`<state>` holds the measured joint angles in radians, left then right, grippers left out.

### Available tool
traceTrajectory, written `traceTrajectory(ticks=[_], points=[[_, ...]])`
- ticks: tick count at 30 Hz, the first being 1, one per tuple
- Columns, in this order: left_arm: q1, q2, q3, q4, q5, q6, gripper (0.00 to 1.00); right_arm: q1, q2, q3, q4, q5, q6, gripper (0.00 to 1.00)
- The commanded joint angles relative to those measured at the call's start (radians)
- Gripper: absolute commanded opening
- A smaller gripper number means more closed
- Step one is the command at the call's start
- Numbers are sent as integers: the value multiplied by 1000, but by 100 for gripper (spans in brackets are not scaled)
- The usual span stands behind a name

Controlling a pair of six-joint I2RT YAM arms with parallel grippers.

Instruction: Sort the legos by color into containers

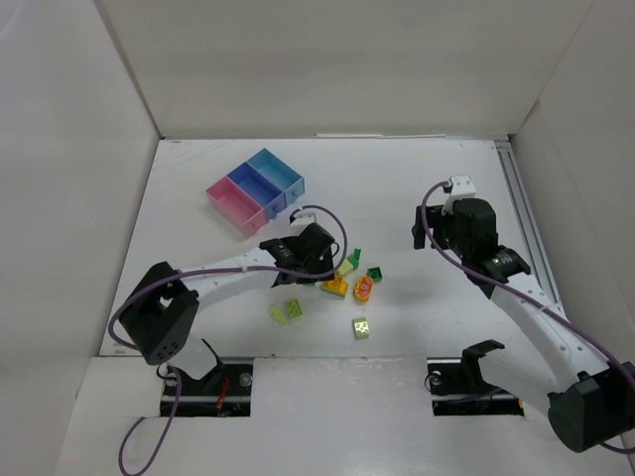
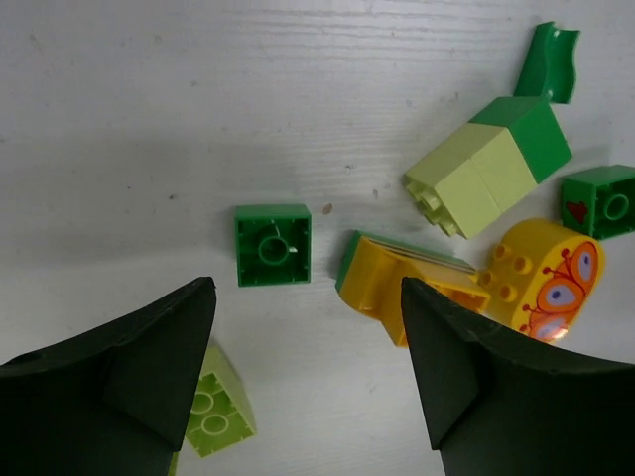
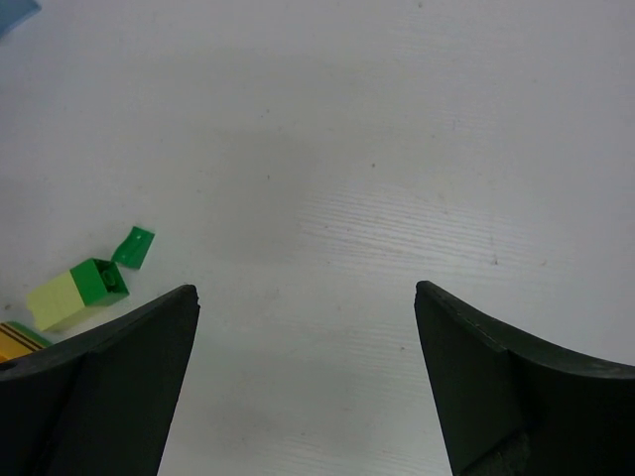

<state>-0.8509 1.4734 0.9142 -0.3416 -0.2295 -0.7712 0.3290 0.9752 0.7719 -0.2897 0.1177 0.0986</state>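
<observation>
legos [image 1: 335, 287] loose on table [image 1: 198, 238], centre, by left gripper [image 2: 306, 294]; containers [image 1: 294, 186] well apart, back-left. Left fingers apart, nothing clamped; dark green brick [image 2: 273, 245] just ahead of gap. Right gripper [image 3: 306, 290]: fingers wide apart, nothing between. Bricks likely light, rigid, slick: pinch flat side walls, not studs. Lime brick [image 2: 213, 416] half hidden under left finger. Finger height above table unclear.

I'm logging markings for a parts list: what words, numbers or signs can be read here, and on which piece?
No words or numbers are readable.
Small red mark, perhaps a heart, no letters: dark green brick.
Printed picture, no text: yellow rounded piece.
Pale marks, too small to read: lime brick.
</observation>
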Motion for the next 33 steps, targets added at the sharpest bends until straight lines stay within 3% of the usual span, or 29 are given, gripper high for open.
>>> traceTrajectory(ticks=[1, 17, 21, 26, 30, 33], points=[[-5, 47, 45, -60, -97, -28, 72, 12, -13, 49, -23, 65, 35, 94], [-5, 166, 54, -25, -131, -65, 54, 12, 5, 49, -23, 86, 73, 93], [-5, 177, 54, -13, -106, -76, 43, 12, 5, 49, -23, 97, 73, 93], [-5, 171, 54, -22, -122, -105, 19, 12, 5, 30, -23, 106, 73, 93], [4, 130, 106, -85, -211, -131, 17, 12, -4, 21, -14, 96, 73, 93], [94, 96, 181, -164, -286, -131, 17, 12, -13, 12, 10, 70, 64, 93]])
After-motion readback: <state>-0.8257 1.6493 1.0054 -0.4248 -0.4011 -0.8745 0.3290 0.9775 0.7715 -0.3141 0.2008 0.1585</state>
